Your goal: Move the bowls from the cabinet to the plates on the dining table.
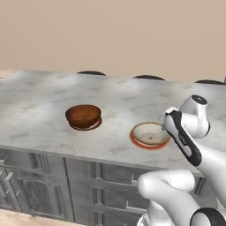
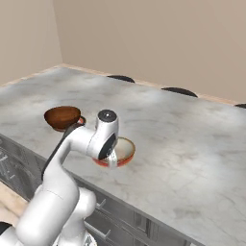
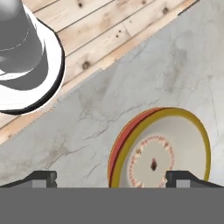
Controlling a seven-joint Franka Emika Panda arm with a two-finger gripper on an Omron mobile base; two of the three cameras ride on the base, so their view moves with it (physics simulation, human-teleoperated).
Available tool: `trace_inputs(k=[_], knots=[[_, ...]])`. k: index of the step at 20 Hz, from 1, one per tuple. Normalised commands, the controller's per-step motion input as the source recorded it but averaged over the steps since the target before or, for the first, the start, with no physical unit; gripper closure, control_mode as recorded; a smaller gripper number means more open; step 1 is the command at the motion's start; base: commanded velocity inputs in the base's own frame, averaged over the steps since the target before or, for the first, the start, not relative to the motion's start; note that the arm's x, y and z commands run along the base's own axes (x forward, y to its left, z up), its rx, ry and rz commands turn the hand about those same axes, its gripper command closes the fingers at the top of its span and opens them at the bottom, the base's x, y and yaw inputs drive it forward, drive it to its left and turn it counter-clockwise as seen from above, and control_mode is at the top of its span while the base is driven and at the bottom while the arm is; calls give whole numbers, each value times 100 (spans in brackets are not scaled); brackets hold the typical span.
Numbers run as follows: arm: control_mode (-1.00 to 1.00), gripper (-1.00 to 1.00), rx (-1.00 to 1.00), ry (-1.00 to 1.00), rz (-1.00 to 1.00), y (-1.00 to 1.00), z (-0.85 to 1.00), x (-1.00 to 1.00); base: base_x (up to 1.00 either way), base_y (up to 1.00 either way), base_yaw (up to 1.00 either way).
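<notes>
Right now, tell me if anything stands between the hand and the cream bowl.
Nothing visible does. The cream bowl already sits on its red-rimmed plate on the marble dining table, and the open hand hangs right over it with bare space between. The dark wooden bowl rests on the other plate, well aside.

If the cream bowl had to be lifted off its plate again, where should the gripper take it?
By the rim of the cream bowl, from above: it sits upright and open on the red-rimmed plate, its thin wall suiting one finger inside and one outside. The open gripper is already overhead.
</notes>
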Motion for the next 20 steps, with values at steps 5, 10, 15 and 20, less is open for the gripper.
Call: trace_inputs(k=[5,10,15,20], knots=[[-100,-100,0,5,2,12,48,-22,0,0,0],[-100,-100,0,0,3,19,36,-28,0,0,0],[-100,-100,0,-5,3,17,30,-37,0,0,0],[-100,-100,0,-12,3,15,22,-39,0,0,0]])
